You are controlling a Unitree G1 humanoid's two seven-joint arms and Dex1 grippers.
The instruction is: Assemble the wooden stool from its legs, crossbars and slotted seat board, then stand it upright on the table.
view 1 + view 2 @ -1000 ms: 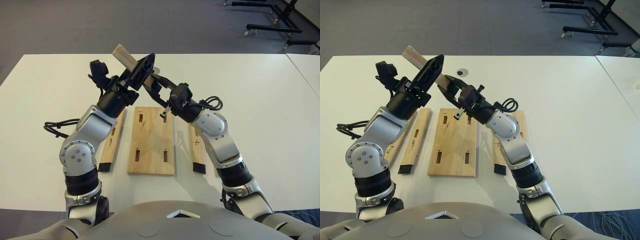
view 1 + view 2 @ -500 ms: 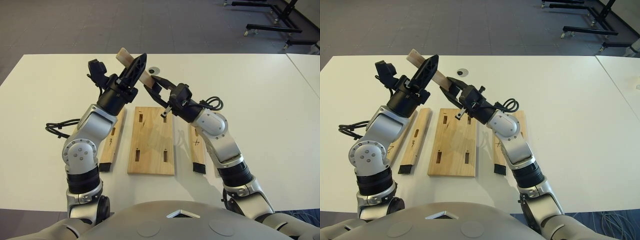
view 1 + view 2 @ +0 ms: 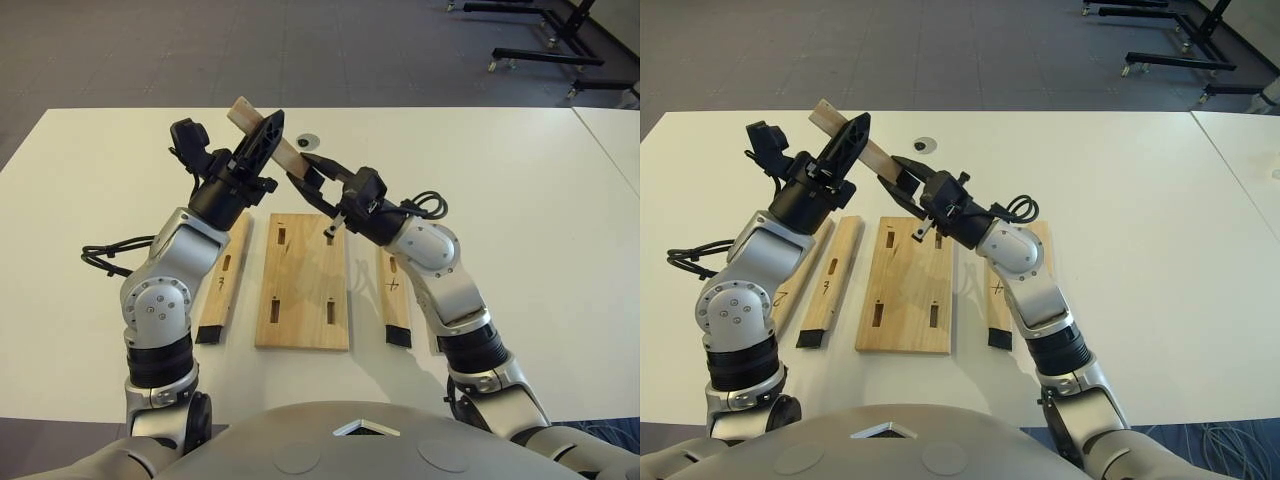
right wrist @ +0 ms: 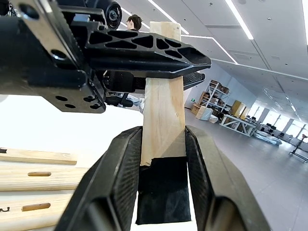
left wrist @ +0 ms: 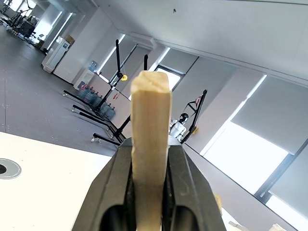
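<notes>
Shifted slightly left along the stick, the left gripper [image 3: 268, 130] pinches a pale, square-edged wooden leg [image 3: 287, 155] near its upper end, fingers pressed on both faces. The right gripper [image 3: 305, 170] clamps the leg's black-capped lower end. The leg slants in the air above the far edge of the flat, slotted seat board [image 3: 303, 290] on the white table [image 3: 520, 200].

One pale wooden leg [image 3: 244, 109] is held tilted above the bench [image 3: 520, 200], black-capped end gripped in the right hand [image 3: 303, 172], upper part clamped in the left hand [image 3: 266, 138]. The seat board [image 3: 302, 290] lies flat at bench centre, four slots showing. Two spare legs [image 3: 830, 280] lie flat just left of it and a right-side leg [image 3: 394, 295] just right, black caps nearest the robot.
</notes>
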